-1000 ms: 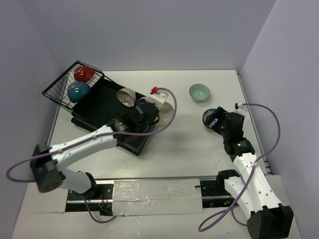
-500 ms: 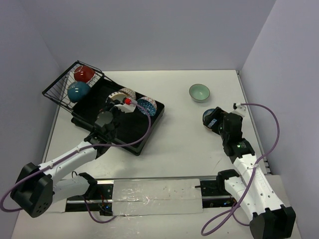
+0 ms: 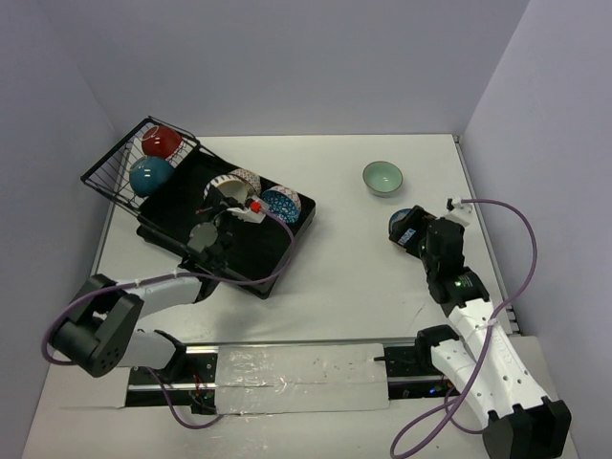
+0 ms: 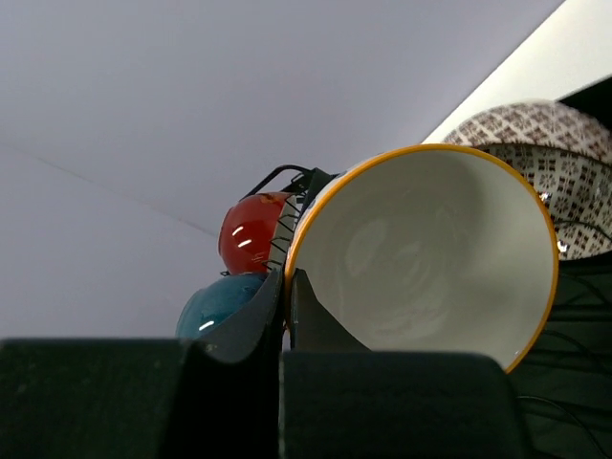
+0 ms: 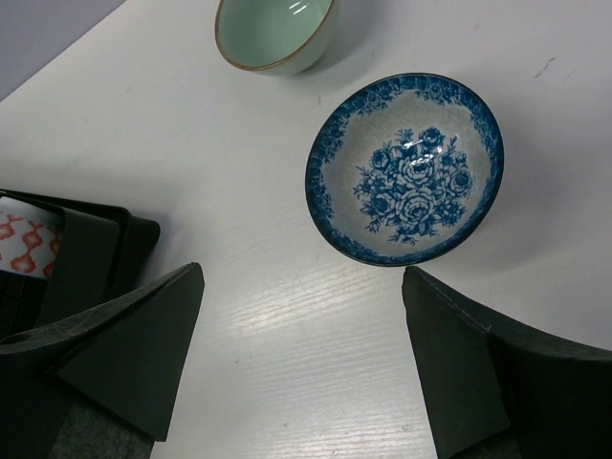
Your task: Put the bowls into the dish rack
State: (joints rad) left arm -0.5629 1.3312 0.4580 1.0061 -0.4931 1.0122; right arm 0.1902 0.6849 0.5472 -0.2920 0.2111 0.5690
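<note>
The black dish rack (image 3: 251, 251) lies at the left, its wire basket (image 3: 113, 172) holding a red bowl (image 3: 163, 141) and a teal bowl (image 3: 151, 176). A lattice-patterned bowl (image 3: 247, 178) and a blue speckled bowl (image 3: 283, 204) stand in the tray. My left gripper (image 4: 285, 277) is shut on the rim of a cream bowl with an orange edge (image 4: 430, 258), held on its side over the tray next to the lattice bowl (image 4: 564, 153). My right gripper (image 5: 301, 277) is open just short of a blue-and-white floral bowl (image 5: 406, 182) on the table. A mint green bowl (image 5: 275, 33) sits beyond it.
The rack's far right corner (image 5: 91, 253) shows at the left of the right wrist view. The mint bowl (image 3: 382, 177) stands alone on the white table at the far right. Walls close off the table's back and both sides.
My left gripper has carried the cream bowl leftwards from the rack's right end to the tray's middle, beside the lattice bowl. The right arm has hardly moved.
</note>
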